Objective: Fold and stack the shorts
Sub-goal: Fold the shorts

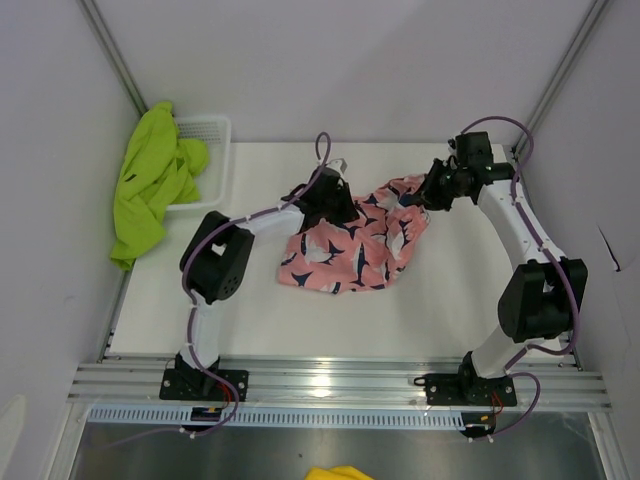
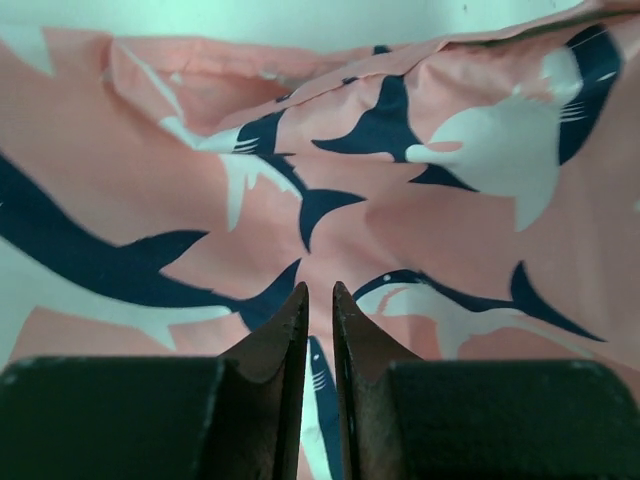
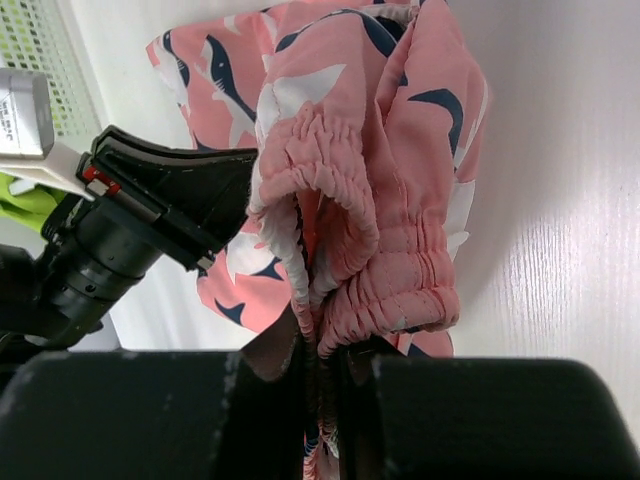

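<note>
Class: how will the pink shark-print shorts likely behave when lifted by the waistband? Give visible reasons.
Probably floppy: the pink shorts lie rumpled and creased. Likely light: thin cloth bunches at the elastic waistband pinched by the right gripper. Unlikely to roll; they would drape and sag.

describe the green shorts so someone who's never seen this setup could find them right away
Look to the far left corner of the white table, where a white mesh basket sits. The lime green shorts hang crumpled over its left rim. They are plain, unlike the pink shark-print shorts at mid-table.
</note>
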### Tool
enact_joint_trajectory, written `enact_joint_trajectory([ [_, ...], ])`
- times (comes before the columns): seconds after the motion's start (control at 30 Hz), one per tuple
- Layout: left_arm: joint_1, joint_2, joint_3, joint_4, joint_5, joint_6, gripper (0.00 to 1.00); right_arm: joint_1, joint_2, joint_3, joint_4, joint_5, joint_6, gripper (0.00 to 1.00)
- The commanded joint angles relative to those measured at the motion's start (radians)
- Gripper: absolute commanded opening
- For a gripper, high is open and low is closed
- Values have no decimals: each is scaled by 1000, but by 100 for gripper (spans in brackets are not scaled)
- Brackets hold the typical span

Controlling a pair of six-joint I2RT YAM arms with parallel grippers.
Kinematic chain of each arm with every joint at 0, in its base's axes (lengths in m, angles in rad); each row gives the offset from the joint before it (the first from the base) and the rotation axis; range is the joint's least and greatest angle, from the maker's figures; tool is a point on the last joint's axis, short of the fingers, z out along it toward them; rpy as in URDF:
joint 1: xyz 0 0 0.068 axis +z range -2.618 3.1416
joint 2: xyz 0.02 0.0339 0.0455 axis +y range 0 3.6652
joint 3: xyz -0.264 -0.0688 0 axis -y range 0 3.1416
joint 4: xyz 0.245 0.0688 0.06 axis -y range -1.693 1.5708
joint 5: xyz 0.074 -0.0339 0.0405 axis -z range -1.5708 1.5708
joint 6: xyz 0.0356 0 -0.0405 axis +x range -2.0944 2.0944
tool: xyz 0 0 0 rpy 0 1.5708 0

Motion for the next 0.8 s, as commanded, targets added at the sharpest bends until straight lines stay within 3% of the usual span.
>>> enact_joint_trajectory([
  [0.0,-15,37,94,5,31,-1,17,-11,-23,-26,79,-42,38,1],
  [0.3,-26,199,309,-109,-9,-47,16,-10,-50,-66,116,-59,47,0],
  [0.53,-26,349,574,-279,-101,-69,15,13,-93,-111,138,-62,57,0],
  [0.77,-20,432,688,-293,-187,-149,13,47,-155,-170,151,-67,67,1],
])
